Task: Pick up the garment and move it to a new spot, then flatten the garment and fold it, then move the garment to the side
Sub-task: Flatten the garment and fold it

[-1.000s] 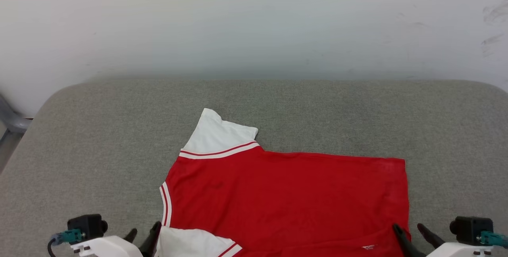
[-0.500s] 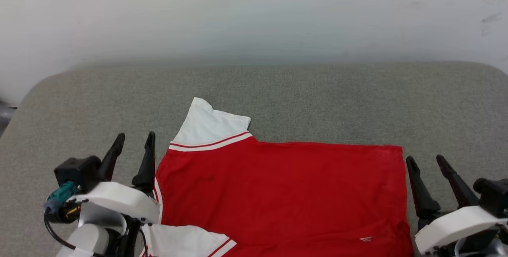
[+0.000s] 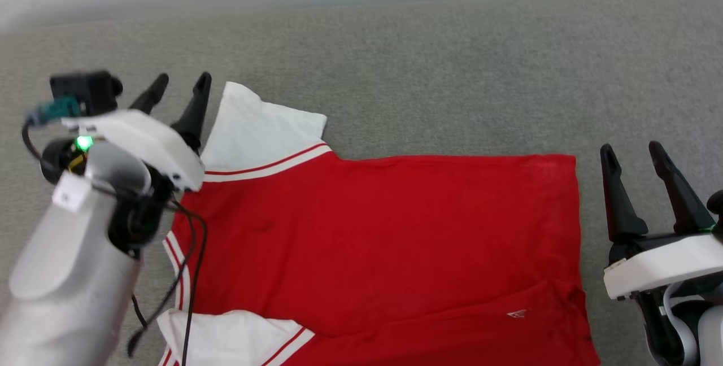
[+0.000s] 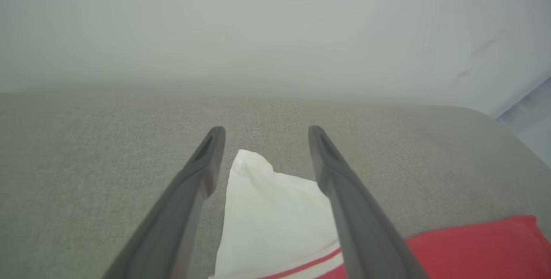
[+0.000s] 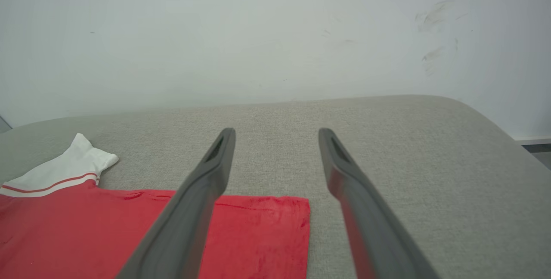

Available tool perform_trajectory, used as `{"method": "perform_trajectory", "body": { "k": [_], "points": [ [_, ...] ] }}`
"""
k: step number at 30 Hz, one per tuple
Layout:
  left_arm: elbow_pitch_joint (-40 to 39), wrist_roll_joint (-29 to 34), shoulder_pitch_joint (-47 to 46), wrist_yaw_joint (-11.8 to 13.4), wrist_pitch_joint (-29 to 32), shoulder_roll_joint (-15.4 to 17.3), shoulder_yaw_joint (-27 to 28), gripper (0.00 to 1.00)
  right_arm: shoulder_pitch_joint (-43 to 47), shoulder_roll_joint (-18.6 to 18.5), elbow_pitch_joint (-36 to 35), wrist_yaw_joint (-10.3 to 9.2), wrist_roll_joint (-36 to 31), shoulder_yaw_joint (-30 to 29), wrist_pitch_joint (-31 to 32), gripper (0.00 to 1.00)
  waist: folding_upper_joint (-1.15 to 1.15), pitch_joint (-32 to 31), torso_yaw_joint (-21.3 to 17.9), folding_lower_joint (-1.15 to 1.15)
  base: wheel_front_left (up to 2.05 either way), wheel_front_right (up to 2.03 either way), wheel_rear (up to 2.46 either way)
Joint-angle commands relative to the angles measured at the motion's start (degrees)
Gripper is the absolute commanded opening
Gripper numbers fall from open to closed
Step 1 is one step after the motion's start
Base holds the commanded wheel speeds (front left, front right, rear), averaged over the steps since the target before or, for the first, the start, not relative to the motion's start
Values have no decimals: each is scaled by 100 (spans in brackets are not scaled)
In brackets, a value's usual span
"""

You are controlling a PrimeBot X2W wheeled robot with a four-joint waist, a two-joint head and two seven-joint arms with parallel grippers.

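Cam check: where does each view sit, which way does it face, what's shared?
Head: on the head, facing forward-down at the garment on the pad; left gripper, right gripper show, open.
Left wrist: left arm, along its fingers, over the far sleeve toward the wall.
Right wrist: right arm, along its fingers, over the hem toward the wall.
Shared: all show that sleeve.

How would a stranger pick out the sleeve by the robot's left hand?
On the big grey padded surface lies a red shirt. At its far left corner, beside the open left hand, a white sleeve sticks out. The other white sleeve lies at the near edge; this one points away from the robot.
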Motion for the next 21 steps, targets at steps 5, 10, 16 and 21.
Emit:
{"method": "perform_trajectory", "body": {
  "k": [5, 10, 16, 21],
  "points": [
    [842, -338, -1258, -319, 1514, 210, -186, 100, -260, 84, 70, -4, -34, 33, -53, 100, 0, 412, -400, -1, 0, 0, 0],
    [1442, -693, -2052, -247, 2991, 378, -238, 100, -388, 123, 122, -4, -6, 109, -101, 100, 0, 640, -658, -1, 0, 0, 0],
    [1949, -898, -2403, 126, 4097, 559, -245, 100, -467, 166, 181, -4, 38, 179, -168, 100, 0, 881, -905, -1, 0, 0, 0],
    [2260, -1011, -2462, 385, 4493, 646, -172, 100, -530, 218, 266, -4, 166, 221, -240, 100, 0, 1162, -1068, -1, 0, 0, 0]
  ]
}}
